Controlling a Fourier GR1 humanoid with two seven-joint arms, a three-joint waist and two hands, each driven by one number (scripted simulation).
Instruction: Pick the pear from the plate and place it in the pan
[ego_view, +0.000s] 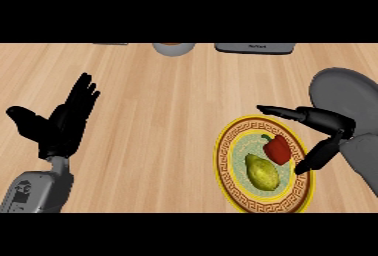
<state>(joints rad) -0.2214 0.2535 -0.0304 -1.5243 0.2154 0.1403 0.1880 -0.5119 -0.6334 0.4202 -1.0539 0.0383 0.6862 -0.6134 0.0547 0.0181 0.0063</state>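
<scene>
A yellow-green pear (262, 172) lies on a round plate (235, 192) with a yellow patterned rim, at the lower right of the counter. A red pepper (277, 148) lies beside it on the same plate, a little farther back. My right hand (325, 127) hangs over the plate's right rim with fingers and thumb spread apart, holding nothing; its thumb tip (303, 169) points down just right of the pear. The dark grey pan (343, 90) shows at the right edge behind that hand. My left hand (63, 122) rests open at the left, fingers up.
Along the back edge stand a grey bowl-like object (174, 48), a flat grey device (255, 48) and a sliver of another item (111, 44). Bare wooden counter (162, 115) lies between the two hands.
</scene>
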